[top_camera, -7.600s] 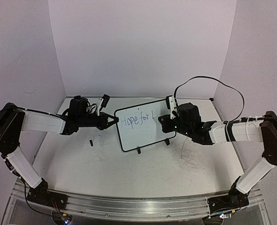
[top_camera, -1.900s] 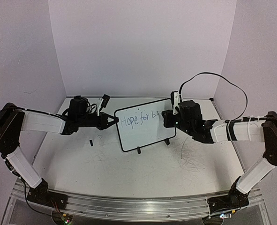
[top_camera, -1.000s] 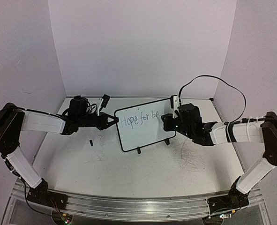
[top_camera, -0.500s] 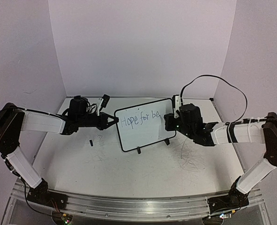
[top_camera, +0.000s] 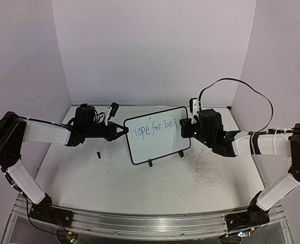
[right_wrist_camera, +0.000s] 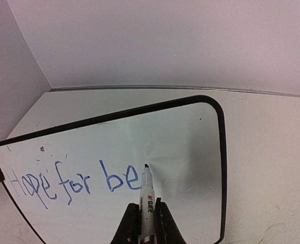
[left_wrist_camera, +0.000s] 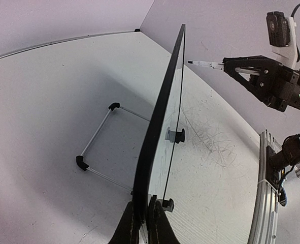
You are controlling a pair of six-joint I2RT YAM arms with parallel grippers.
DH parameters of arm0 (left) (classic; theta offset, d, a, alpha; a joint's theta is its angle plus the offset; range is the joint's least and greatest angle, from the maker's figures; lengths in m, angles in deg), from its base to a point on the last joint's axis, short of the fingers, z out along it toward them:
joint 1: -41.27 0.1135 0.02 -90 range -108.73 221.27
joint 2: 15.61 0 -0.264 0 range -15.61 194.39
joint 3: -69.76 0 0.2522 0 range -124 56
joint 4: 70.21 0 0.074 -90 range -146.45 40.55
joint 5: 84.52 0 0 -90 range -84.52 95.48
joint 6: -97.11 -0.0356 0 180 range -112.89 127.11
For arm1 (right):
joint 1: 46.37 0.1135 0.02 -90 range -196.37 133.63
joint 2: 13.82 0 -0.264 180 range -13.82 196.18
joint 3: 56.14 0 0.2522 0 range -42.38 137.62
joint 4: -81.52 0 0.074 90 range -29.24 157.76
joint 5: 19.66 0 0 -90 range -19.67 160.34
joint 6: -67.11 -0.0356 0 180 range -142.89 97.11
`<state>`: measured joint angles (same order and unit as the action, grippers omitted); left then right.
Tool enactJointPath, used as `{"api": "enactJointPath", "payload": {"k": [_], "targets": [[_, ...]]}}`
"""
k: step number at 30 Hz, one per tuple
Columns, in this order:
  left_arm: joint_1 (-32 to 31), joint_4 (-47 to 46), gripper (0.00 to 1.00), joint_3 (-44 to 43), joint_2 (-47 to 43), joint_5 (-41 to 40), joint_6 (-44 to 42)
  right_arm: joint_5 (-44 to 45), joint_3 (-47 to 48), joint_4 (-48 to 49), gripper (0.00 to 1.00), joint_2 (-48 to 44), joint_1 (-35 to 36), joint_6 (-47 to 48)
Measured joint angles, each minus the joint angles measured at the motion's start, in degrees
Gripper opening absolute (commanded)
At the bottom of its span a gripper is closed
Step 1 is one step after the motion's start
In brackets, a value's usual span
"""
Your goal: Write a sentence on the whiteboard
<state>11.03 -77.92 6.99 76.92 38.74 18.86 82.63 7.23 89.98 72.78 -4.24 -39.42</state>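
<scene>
**Landing the next letter after "be"**

Working with the right hand [right_wrist_camera: 143, 223] closed tight on the marker [right_wrist_camera: 146, 190], tip pointing straight ahead of the fingers at the whiteboard [right_wrist_camera: 200, 137]. Tip parked just right of the "e" in the sentence [right_wrist_camera: 73, 180], reading "Hope for be" so far. Cannot tell whether touching the surface or just off it.

Start the next stroke a small gap right of that "e", at the same height as the letters beside it. Press only lightly. Mind the black frame further right of the tip: some white left on this line, probably enough for the word if written small, with the rest dropped to a second line below.

Brace with the left hand [left_wrist_camera: 142, 223], pinched shut on the board's edge. Board running straight away from its fingers, standing on its feet on the bench [top_camera: 139, 188]. Hold that clamp steady to stop the board rocking or sliding under the marker's push. Lift clear between strokes to avoid dragging stray lines.
</scene>
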Motion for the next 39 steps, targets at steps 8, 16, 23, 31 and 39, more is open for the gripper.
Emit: {"api": "enactJointPath", "payload": {"k": [8, 16, 23, 31, 39], "targets": [[0.0, 0.0, 0.0, 0.0, 0.0, 0.0, 0.0, -0.5, 1.9, 0.1, 0.0, 1.8, 0.0, 0.4], [0.0, 0.0, 0.0, 0.0, 0.0, 0.0, 0.0, -0.5, 2.0, 0.1, 0.0, 3.0, 0.0, 0.4], [0.0, 0.2, 0.0, 0.0, 0.0, -0.1, 0.0, -0.3, 2.1, 0.3, 0.0, 3.4, 0.0, 0.2], [0.0, 0.2, 0.0, 0.0, 0.0, -0.2, 0.0, -0.5, 1.2, 0.5, 0.0, 3.4, 0.0, -0.4], [0.0, 0.2, 0.0, 0.0, 0.0, -0.3, 0.1, -1.0, -0.4, 0.6, 0.0, 3.4, 0.0, -1.3]]}}
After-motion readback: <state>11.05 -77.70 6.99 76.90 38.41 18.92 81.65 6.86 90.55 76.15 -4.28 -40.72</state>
